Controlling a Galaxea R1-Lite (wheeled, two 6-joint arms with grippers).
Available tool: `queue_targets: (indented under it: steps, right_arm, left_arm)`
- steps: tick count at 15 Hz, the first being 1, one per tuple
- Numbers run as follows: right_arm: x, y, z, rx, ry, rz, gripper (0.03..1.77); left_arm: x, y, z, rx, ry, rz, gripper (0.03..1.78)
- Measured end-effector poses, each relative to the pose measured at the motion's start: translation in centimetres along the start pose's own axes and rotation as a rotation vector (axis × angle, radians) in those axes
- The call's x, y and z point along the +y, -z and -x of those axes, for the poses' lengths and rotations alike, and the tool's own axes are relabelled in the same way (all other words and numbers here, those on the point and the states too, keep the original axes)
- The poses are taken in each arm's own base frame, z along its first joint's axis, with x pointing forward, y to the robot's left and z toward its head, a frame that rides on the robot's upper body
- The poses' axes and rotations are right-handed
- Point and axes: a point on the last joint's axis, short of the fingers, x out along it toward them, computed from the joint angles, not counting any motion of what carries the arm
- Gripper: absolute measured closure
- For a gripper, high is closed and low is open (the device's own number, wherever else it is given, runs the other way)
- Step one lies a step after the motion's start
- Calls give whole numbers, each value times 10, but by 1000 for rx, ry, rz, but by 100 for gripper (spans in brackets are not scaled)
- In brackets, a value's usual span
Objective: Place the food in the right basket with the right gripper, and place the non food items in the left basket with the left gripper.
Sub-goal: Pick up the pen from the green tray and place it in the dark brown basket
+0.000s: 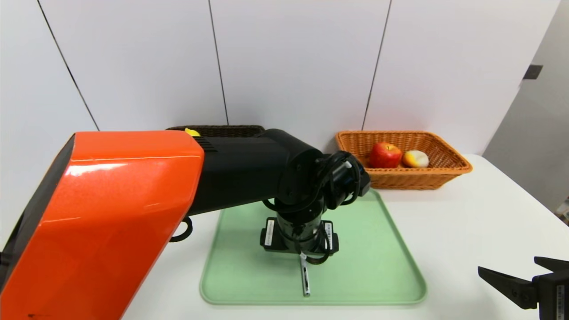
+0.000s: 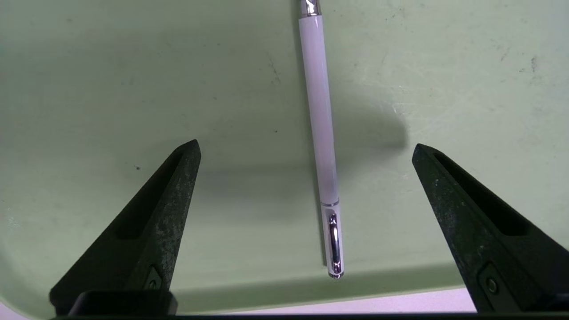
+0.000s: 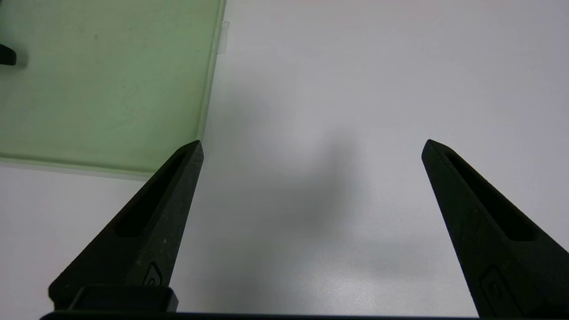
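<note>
1. Nearest me, at the lower right corner of the head view, I have the right pincer [image 1: 511, 272] parked over bare white table [image 1: 466, 231]. Its own camera shows both black fingers spread wide with nothing between them, only table and a corner of the green tray [image 3: 102, 89] at the upper left of that picture.

2. Next out, low in the middle of the head view, the pen [image 1: 305, 279] lies on the green tray [image 1: 378, 266], lengthwise toward me, close to the tray's near rim. It is the only item I can see on the tray.

3. The left pincer [image 2: 306, 149] hangs right over it, pointing steeply down. In the left wrist view the fingers stand wide apart, one at the lower left and one at the lower right of the frame, and the pen [image 2: 321, 133] runs up the middle of the frame between them. Neither finger touches it; the clip end sits lower in the frame, past the fingertips toward the wrist.

4. Farther back, right of centre in the head view, the tan basket [image 1: 449, 171] already holds the apple [image 1: 385, 155] and the small white and orange piece [image 1: 416, 158], side by side. I judge the food half done.

5. Farthest, just above my orange forearm, the dark basket [image 1: 231, 130] shows only its back rim, with a scrap of yellow [image 1: 192, 132] peeking at it, probably the duck. I cannot see the pouch; the arm hides most of that basket.

6. My reading: the pen is what is left, and the left pincer is lined up for it but not yet closed.
</note>
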Motion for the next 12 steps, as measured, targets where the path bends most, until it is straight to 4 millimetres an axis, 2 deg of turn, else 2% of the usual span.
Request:
queue_targets:
  steps: [12]
  right_arm:
    - [0, 1, 1, -3, -1, 2, 10]
  left_arm:
    - [-1, 0, -11, 31, -2, 17, 12]
